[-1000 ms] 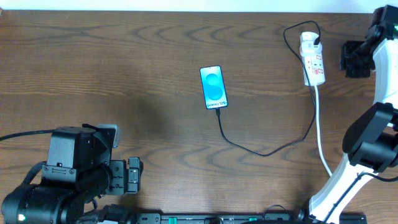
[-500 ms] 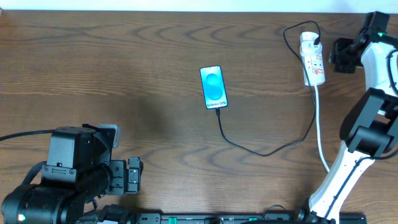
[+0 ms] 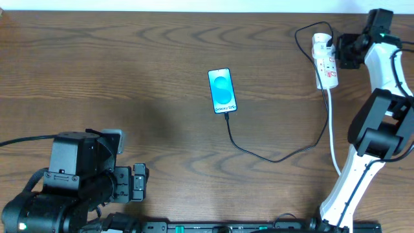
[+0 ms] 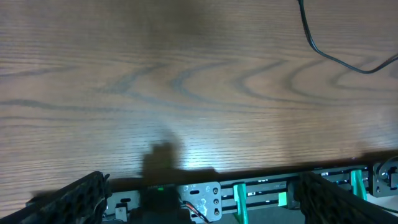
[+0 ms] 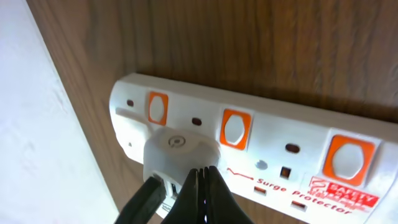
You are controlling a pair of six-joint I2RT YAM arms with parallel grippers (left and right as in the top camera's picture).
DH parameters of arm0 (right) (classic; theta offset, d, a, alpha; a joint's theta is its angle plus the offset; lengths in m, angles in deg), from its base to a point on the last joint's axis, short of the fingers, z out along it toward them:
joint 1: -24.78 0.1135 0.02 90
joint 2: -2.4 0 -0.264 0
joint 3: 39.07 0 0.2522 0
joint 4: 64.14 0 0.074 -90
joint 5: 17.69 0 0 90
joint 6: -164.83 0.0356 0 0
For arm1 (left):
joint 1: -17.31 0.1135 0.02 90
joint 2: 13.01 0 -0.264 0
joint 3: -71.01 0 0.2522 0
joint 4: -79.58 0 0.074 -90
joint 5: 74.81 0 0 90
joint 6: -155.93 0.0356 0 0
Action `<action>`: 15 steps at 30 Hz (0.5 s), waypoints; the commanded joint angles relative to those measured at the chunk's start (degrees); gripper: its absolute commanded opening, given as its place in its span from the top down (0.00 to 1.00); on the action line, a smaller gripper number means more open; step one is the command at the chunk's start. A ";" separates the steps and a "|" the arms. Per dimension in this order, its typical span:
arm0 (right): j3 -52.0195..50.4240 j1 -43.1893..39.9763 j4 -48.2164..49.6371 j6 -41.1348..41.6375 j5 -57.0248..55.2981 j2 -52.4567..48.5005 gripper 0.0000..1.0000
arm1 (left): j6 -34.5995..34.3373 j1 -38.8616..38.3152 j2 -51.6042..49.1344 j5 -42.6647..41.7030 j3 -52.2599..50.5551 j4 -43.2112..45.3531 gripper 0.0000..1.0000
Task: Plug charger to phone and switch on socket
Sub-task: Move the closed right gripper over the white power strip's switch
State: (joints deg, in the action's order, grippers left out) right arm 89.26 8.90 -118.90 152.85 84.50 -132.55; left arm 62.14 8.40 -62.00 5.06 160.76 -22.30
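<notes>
The phone [image 3: 222,90] lies face up mid-table, its blue screen lit. The charger [image 3: 278,157], a thin black cable, meets the phone's bottom edge, loops right and climbs to a white adapter [image 5: 180,152] plugged into the far end of the socket [image 3: 325,63]. In the right wrist view the socket [image 5: 280,149] is a white strip with orange-red switches [image 5: 236,127]. My right gripper [image 3: 341,52] is shut with nothing in it. It hovers at the socket's right side, its tips [image 5: 199,171] just over the adapter. My left gripper [image 3: 139,183] rests open at the near left, far from everything.
The socket's thick white cord [image 3: 333,139] runs down the right side past my right arm's base [image 3: 349,188]. A loop of black cable [image 4: 336,56] shows far off in the left wrist view. The left gripper [image 4: 202,180] hangs over the table top, short of the front edge and rail [image 4: 261,193].
My right gripper has swung left from the table's right edge to the socket, still shut. The left arm, the phone and the cable have not moved.
</notes>
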 commanded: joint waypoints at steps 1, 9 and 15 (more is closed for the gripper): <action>0.00 0.63 0.00 -0.70 -2.95 -0.17 0.98 | 0.55 -0.17 0.02 0.33 0.09 -0.13 0.02; -0.02 0.59 -0.68 -0.70 -6.10 -0.20 0.98 | 0.55 -0.17 0.02 0.33 0.09 -0.13 0.02; -0.02 0.61 -0.83 -0.70 -6.51 -0.20 0.99 | 0.57 -0.17 0.02 0.33 0.09 -0.13 0.02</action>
State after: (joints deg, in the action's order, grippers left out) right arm 89.28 9.27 -119.42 152.68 79.84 -132.55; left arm 62.16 8.40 -62.02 5.06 160.76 -22.30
